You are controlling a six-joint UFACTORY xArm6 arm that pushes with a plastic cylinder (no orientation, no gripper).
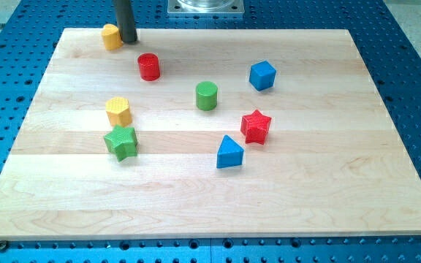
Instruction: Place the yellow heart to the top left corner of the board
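The yellow heart (pixel 110 36) lies near the top left corner of the wooden board (pixel 210 197). My tip (pixel 129 41) stands right against the heart's right side, touching or nearly touching it. The dark rod rises out of the view's top. The red cylinder (pixel 149 66) sits just below and to the right of the tip.
A yellow hexagon (pixel 118 111) and a green star (pixel 120 142) sit at the left middle. A green cylinder (pixel 207 96), a blue cube (pixel 262 75), a red star (pixel 255 126) and a blue triangle (pixel 229 153) lie around the centre and right.
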